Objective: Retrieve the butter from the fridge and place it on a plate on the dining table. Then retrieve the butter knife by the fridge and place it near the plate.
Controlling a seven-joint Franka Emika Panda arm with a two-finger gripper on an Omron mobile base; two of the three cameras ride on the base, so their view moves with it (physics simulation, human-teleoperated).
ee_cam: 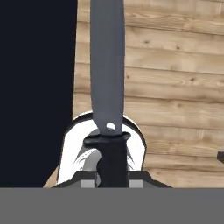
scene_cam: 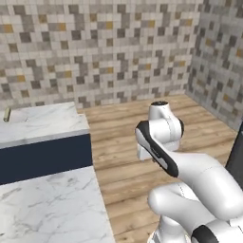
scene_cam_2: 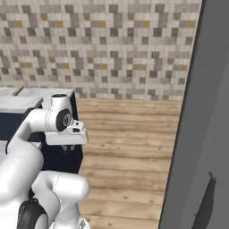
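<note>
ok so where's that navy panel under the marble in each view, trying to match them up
left base view: navy panel is a dark band at left middle, between the two marble tops.
right base view: at the left edge, partly behind the white arm.
hand view: most likely the dark block down the left side, left of the butter knife.
shared landmark: the wood floor borders the panel's right side in all three views.
</note>
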